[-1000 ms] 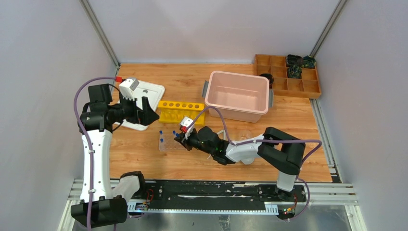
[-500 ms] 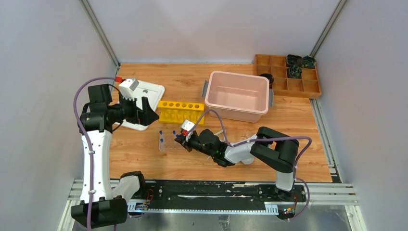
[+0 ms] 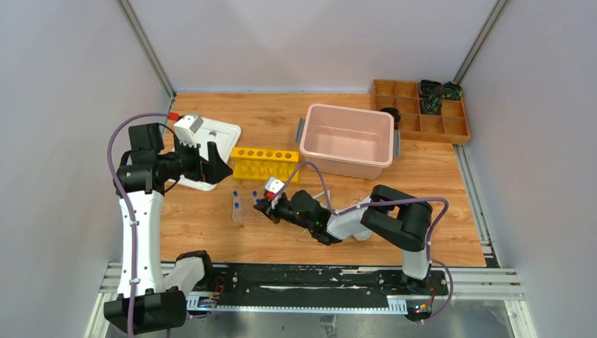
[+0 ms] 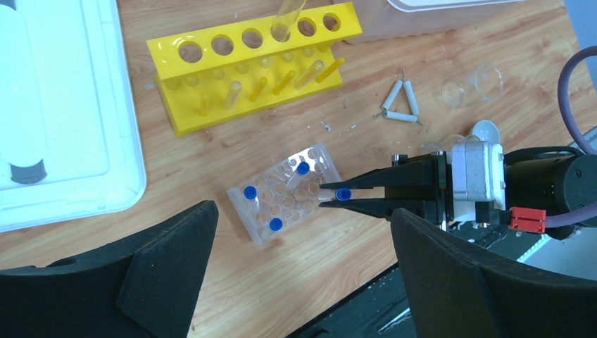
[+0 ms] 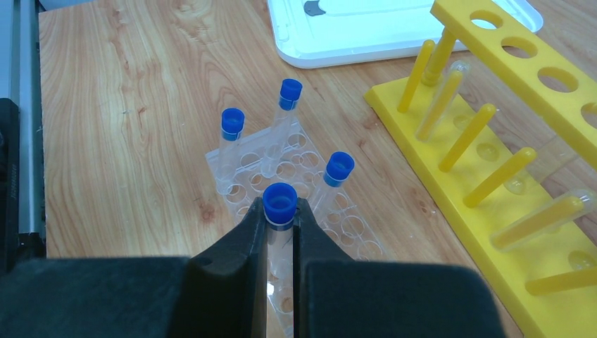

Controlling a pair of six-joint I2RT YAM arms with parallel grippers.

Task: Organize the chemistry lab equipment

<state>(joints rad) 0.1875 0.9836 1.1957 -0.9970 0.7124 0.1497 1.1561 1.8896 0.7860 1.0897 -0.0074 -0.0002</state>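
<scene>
The clear plastic tube rack lies on the wood in front of the yellow rack. Three blue-capped tubes stand in it. My right gripper is shut on another blue-capped tube, its cap at the fingertips over the rack's right end. My left gripper hangs open above the table, holding nothing. The white triangle, two small glass cups and the white round dish lie to the right.
A yellow test-tube rack stands just behind the clear rack. A pink tub sits right of it, a white lid at the left, and a brown wooden compartment tray at the back right.
The right arm's elbow has swung left and its gripper, still holding the tube, has edged slightly toward the clear rack. The left arm has not moved.
</scene>
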